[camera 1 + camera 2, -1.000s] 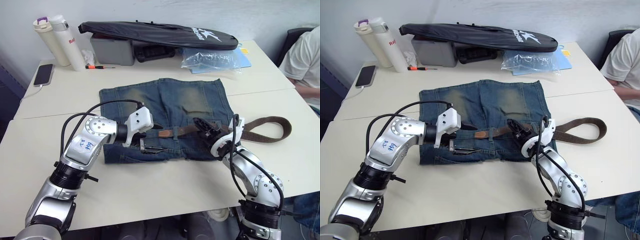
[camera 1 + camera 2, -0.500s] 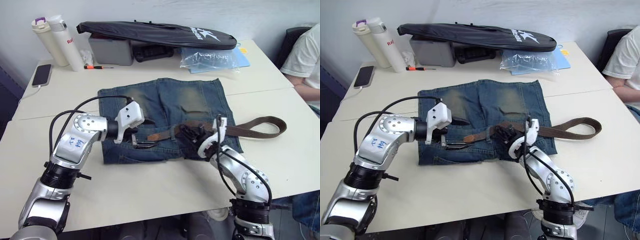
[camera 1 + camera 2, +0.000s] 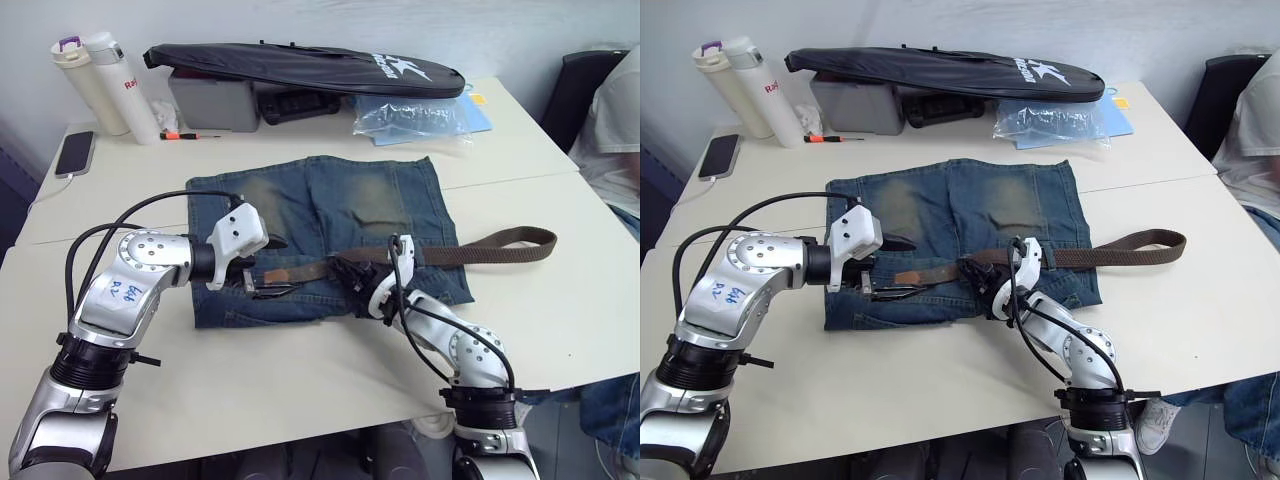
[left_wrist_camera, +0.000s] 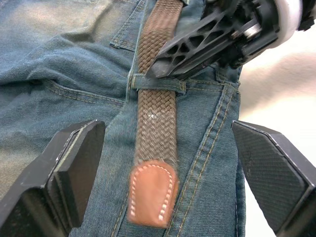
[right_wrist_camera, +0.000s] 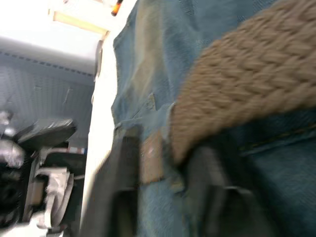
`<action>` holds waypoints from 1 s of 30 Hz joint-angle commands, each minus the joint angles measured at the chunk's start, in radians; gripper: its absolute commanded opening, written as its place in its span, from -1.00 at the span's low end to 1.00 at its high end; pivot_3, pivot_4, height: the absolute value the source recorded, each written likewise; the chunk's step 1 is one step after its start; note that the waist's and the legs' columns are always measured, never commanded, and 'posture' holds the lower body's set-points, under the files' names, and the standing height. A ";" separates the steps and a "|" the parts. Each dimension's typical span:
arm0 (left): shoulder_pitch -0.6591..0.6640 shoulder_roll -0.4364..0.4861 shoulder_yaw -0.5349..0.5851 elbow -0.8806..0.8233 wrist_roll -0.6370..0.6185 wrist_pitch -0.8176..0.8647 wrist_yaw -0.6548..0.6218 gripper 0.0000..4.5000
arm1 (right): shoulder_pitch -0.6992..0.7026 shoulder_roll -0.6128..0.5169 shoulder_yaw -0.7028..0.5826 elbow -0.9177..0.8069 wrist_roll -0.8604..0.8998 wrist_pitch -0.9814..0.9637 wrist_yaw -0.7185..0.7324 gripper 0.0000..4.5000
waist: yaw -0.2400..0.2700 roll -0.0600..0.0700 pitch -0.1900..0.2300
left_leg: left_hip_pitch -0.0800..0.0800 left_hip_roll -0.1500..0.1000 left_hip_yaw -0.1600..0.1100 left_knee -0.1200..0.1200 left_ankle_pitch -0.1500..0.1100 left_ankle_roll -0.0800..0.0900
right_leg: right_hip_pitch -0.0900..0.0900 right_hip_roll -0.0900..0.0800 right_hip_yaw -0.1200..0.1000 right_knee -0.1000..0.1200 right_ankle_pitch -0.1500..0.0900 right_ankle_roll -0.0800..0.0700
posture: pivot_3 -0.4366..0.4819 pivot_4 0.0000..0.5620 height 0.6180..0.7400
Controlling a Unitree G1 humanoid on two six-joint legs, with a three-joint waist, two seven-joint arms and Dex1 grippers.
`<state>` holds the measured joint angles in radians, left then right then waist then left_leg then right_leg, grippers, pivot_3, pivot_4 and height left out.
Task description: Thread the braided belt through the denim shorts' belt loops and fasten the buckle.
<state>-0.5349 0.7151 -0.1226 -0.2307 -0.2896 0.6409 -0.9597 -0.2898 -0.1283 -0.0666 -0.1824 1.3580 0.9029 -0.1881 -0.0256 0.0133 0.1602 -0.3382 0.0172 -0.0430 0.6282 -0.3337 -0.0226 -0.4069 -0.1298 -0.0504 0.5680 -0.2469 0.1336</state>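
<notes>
A braided belt (image 4: 157, 106) lies along the waistband of denim shorts (image 3: 330, 215) spread flat mid-table, its leather tip through one belt loop (image 4: 158, 82). The left gripper (image 4: 170, 163) hovers spread wide over that tip, empty. The right gripper (image 3: 350, 277) pinches the belt just behind the loop, though blur leaves its hold uncertain. Push too hard and the braid may buckle or drag the denim. Bare table (image 3: 300, 370) in front leaves working room; the belt's tail loops rightward, short of the edge.
</notes>
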 commanded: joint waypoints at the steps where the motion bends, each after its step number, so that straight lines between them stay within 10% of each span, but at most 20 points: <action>1: -0.020 -0.014 0.000 -0.001 -0.006 -0.029 -0.004 1.00 | 0.042 -0.135 -0.006 -0.154 0.044 0.108 0.032 0.50 | 0.006 0.000 0.000 | 0.000 0.000 0.000 0.000 0.000 0.000 | 0.000 0.000 0.000 0.000 0.000 0.000 | -0.05 -0.47 1.00; 3: -0.033 -0.025 -0.009 0.021 -0.002 -0.043 -0.009 1.00 | 0.036 -0.276 0.014 -0.258 0.002 0.164 0.103 0.92 | 0.011 0.000 0.000 | -0.001 -0.001 0.000 0.001 0.000 0.000 | 0.000 -0.001 0.000 -0.001 0.000 0.000 | -0.05 -0.47 1.00; 10: -0.087 -0.054 -0.031 0.109 0.017 -0.105 -0.033 1.00 | -0.113 -0.759 0.264 -0.473 -0.408 0.129 0.493 0.96 | 0.024 -0.003 0.002 | -0.001 -0.001 0.001 0.002 0.000 0.000 | 0.000 0.000 -0.001 -0.009 0.000 0.000 | -0.05 -0.47 1.00; 17: -0.081 -0.037 -0.014 0.116 0.018 -0.115 -0.043 1.00 | -0.136 -0.833 0.521 -0.301 -0.822 -0.100 0.759 0.96 | 0.025 -0.005 0.002 | -0.004 -0.001 0.001 0.002 0.002 -0.006 | 0.000 0.000 -0.001 -0.010 0.002 0.004 | -0.05 -0.47 1.00; 20: -0.078 -0.025 -0.008 0.112 0.016 -0.111 -0.041 1.00 | -0.141 -0.831 0.551 -0.217 -0.927 -0.130 0.800 0.65 | 0.025 -0.006 0.002 | -0.005 -0.001 0.002 0.002 0.003 -0.007 | 0.001 0.000 0.000 -0.010 0.003 0.005 | -0.05 -0.47 1.00; 27: -0.064 -0.018 0.000 0.104 0.011 -0.107 -0.038 1.00 | -0.102 -0.873 0.438 -0.189 -0.986 -0.155 0.896 -0.93 | 0.048 -0.006 0.002 | -0.001 -0.001 0.001 0.004 0.002 -0.007 | 0.005 -0.001 -0.001 -0.012 0.004 0.003 | -0.05 -0.47 1.00; 30: -0.062 -0.027 -0.003 0.098 0.006 -0.097 -0.034 1.00 | -0.053 -0.971 0.392 -0.158 -1.057 -0.267 0.970 -0.93 | 0.058 -0.005 0.002 | -0.002 -0.002 0.000 0.005 0.002 -0.008 | 0.005 -0.001 -0.001 -0.013 0.004 0.003 | -0.05 -0.47 1.00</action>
<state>-0.5965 0.6845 -0.1542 -0.1050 -0.2708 0.5445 -0.9966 -0.3706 -1.0314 0.3722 -0.3886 0.3740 0.6787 0.7441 0.0319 0.0080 0.1619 -0.3402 0.0147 -0.0424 0.6328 -0.3319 -0.0307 -0.4019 -0.1319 -0.0511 0.5550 -0.2424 0.1369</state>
